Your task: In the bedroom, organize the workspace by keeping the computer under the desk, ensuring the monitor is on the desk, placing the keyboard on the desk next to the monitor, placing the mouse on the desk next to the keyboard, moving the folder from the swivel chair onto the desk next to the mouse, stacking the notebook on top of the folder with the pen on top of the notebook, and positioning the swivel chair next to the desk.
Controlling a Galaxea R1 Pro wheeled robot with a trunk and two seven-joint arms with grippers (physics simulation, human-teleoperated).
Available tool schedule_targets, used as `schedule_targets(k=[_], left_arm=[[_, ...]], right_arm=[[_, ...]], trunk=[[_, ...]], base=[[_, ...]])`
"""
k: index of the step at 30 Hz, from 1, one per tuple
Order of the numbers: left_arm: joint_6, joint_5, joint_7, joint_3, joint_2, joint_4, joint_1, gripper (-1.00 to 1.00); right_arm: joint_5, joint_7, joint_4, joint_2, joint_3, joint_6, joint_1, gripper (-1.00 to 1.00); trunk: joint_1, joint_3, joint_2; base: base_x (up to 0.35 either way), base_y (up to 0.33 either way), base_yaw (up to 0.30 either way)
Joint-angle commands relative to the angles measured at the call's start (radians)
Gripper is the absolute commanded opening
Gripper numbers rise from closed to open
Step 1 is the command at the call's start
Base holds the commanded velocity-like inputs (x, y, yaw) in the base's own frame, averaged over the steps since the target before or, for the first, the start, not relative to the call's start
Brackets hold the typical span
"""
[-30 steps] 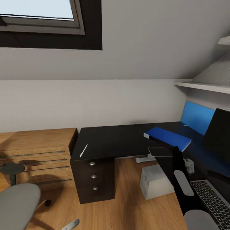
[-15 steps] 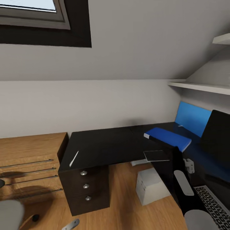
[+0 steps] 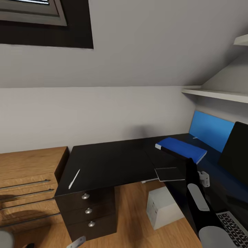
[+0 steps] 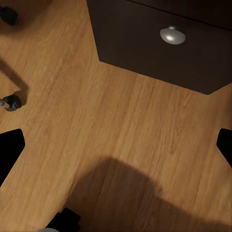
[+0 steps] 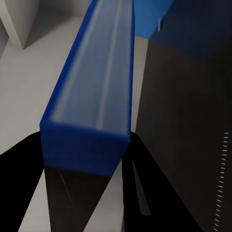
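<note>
Three drawers (image 3: 86,210): set in the black unit under the desk's left end, each with a round silver knob, all closed, so their contents cannot be seen.
Desk (image 3: 113,162): glossy black L-shaped top running along the grey sloped wall and turning toward the robot on the right.
Right gripper (image 5: 79,169): its two black fingers are drawn in on the near edge of the folder; the notebook, a thin dark book, lies flat at the desk's inner corner. In the head view the right arm (image 3: 193,187) hides the fingers.
Folder (image 3: 181,148): bright blue, held over the desk by the right gripper. In the right wrist view its near end (image 5: 92,106) sits gripped between the fingers.
Left gripper (image 4: 116,150): spread wide with nothing between the fingers, pointing down at the wood floor (image 4: 121,121) near the lowest drawer knob (image 4: 172,35).
Pen (image 3: 74,179): slim and white, lying on the desk's left end, well apart from both grippers.
Computer (image 3: 162,206): light grey tower on the floor under the desk.
Monitor (image 3: 237,151): black screen on the desk at far right, in front of a blue wall panel (image 3: 210,129).
Keyboard (image 3: 236,227): on the desk at lower right, partly cut off.
Swivel chair castor (image 4: 12,102): on the floor, seen by the left wrist camera.
Oak shelving (image 3: 27,179): low unit left of the desk.
</note>
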State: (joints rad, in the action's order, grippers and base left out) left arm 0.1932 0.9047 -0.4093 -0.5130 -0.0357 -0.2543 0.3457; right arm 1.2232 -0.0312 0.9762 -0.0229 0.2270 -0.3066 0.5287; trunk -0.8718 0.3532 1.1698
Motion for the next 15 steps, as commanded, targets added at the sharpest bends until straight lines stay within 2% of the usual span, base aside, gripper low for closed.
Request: schedule_targets(k=[1,4,10,15], left_arm=[[0.005,0.01,-0.005,-0.009,0.0,0.0,0.001,1.0],[0.005,0.01,-0.005,-0.009,0.0,0.0,0.0,1.0],[0.005,0.01,-0.005,-0.009,0.0,0.0,0.001,1.0],[0.005,0.01,-0.005,-0.009,0.0,0.0,0.001,1.0]], right_arm=[[0.006,-0.003,0.001,0.0,-0.002,-0.003,0.001,-1.0],[0.006,-0.004,0.001,0.0,-0.002,-0.003,0.001,-1.0],[0.008,-0.004,0.002,0.0,-0.001,-0.003,0.001,-1.0],[0.01,-0.001,0.005,0.0,0.0,-0.002,0.001,-1.0]], trunk=[[0.0,0.001,0.001],[0.0,0.001,0.001],[0.0,0.001,0.001],[0.0,0.001,0.001]], base=[[0.033,0.0,-0.001],[0.11,0.0,-0.001],[0.228,0.0,0.0],[0.08,0.0,0.0]])
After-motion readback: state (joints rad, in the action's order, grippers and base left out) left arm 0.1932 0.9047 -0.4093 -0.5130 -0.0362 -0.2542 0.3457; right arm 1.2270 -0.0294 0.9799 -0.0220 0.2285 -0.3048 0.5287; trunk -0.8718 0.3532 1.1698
